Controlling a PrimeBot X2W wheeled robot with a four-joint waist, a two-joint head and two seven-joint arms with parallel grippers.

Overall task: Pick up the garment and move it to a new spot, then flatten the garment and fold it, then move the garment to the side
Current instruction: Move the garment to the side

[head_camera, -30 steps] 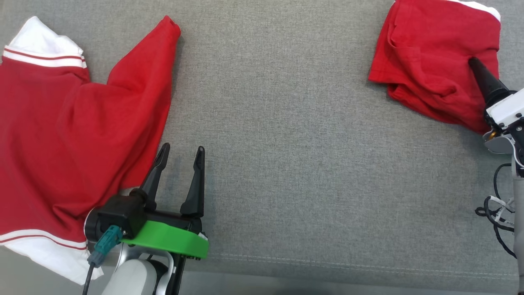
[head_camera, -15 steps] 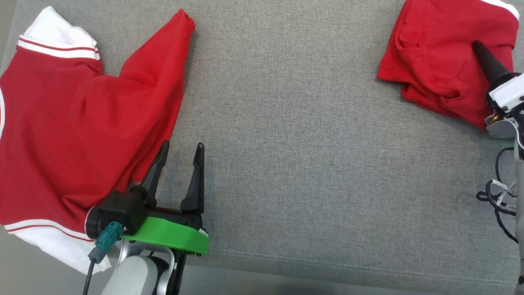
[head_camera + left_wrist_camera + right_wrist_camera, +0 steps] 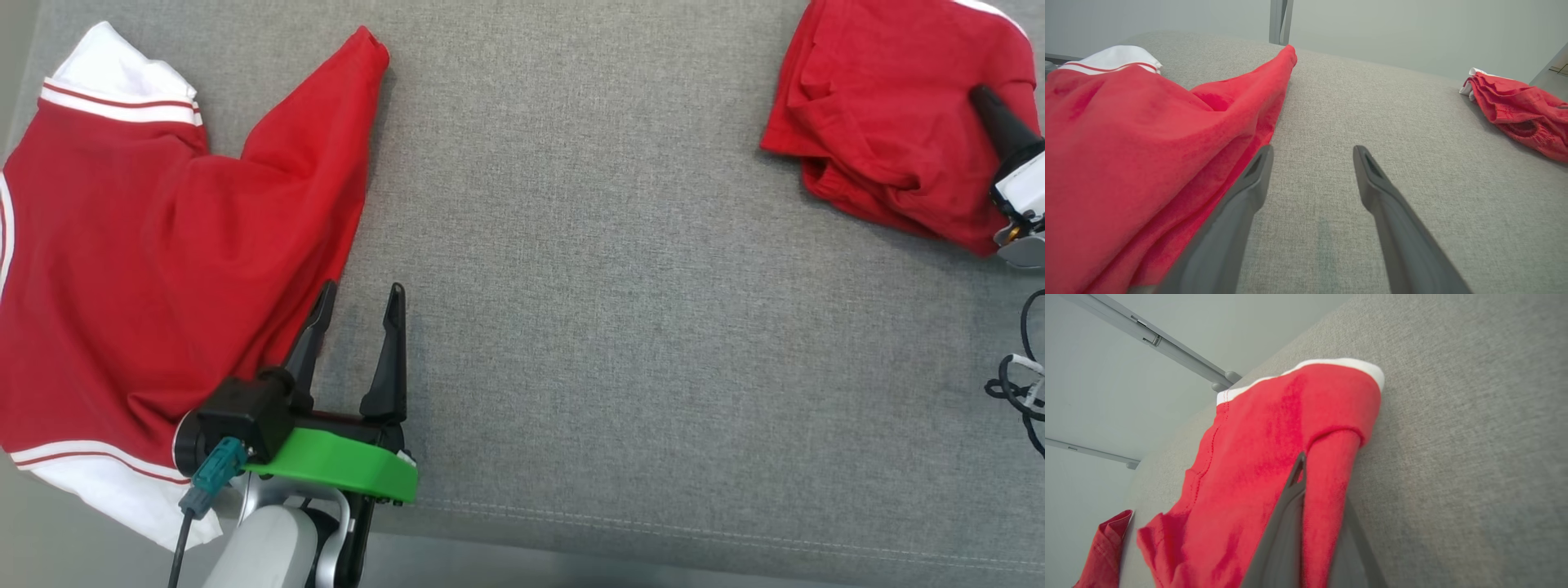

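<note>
Right gripper (image 3: 984, 96): we see its jaws clamped together on a fold of the garment (image 3: 882, 106). In the right wrist view the red cloth runs up between the two fingers (image 3: 1284, 531).
Garment: crumpled and red with a white edge, it lies on the grey cushion (image 3: 612, 286) at the far right of the head view.
Left gripper (image 3: 363, 287): we find its jaws wide apart over bare cushion.
Shirt (image 3: 122, 269): a second red piece with white striped trim, spread out at the left. Its edge lies just beside the left gripper's left finger, and we cannot tell whether they touch.
Gap: shirt and garment lie well apart, with bare cushion between them.
</note>
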